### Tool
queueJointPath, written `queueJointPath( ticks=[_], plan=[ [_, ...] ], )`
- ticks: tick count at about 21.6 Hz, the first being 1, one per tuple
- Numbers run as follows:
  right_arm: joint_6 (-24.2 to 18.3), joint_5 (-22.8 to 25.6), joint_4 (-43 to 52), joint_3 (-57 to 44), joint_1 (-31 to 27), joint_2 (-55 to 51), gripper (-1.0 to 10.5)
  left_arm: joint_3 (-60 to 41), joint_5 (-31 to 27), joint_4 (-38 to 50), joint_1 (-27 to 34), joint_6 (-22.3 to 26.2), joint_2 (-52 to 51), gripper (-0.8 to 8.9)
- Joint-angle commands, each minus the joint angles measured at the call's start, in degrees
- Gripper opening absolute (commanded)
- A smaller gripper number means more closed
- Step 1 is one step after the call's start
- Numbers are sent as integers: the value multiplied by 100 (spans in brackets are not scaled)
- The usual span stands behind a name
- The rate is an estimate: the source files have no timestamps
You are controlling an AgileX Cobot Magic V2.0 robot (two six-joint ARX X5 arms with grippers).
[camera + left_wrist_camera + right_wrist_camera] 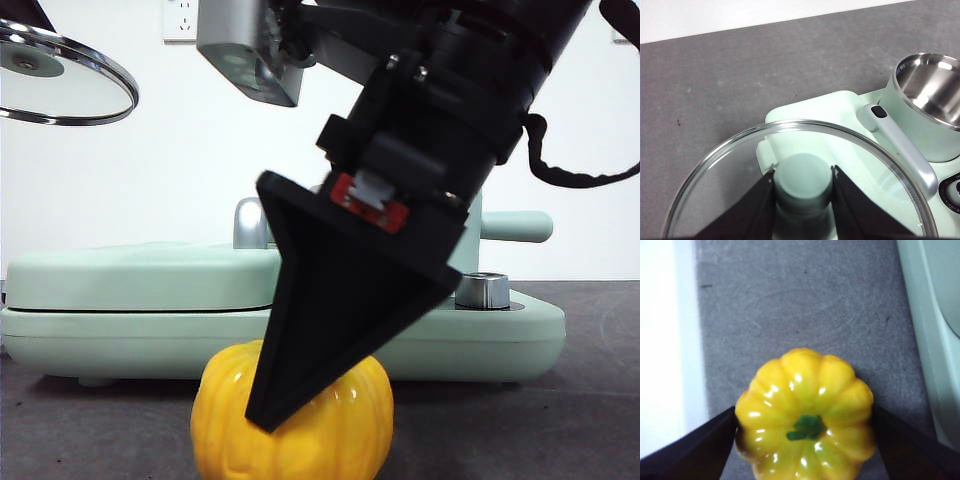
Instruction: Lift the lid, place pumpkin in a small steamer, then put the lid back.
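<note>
The left pincer is clamped on the mint-green knob of the round glass lid with shiny steel rim, holding it high in the air above the wide flat mint-green griddle unit. The mint-green cylindrical small steamer stands uncovered and its steel inside is visible. The right pincer is low at the grey counter, its jaws spread on both sides of the glossy yellow-orange ribbed pumpkin, which sits on the counter in front of the griddle unit.
</note>
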Motion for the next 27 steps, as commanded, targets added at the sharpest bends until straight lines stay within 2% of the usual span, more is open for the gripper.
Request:
queueJointPath(
  ticks=[1,6,13,17,20,27],
  plan=[
    [581,-13,-240,116,79,15,360,79,9,151,4,-7,-7,10],
    [1386,-11,-1016,459,76,-208,360,79,9,153,4,-7,-7,10],
    [2164,17,-2774,1528,35,-289,360,79,9,157,4,-2,0,10],
    [2529,269,-3637,2212,-15,-289,360,79,9,160,4,-2,0,10],
    [2667,498,-4280,2688,-129,-289,360,79,9,160,4,-2,0,10],
    [2671,841,-5285,3460,-662,-286,360,79,9,160,4,-2,0,10]
  ],
)
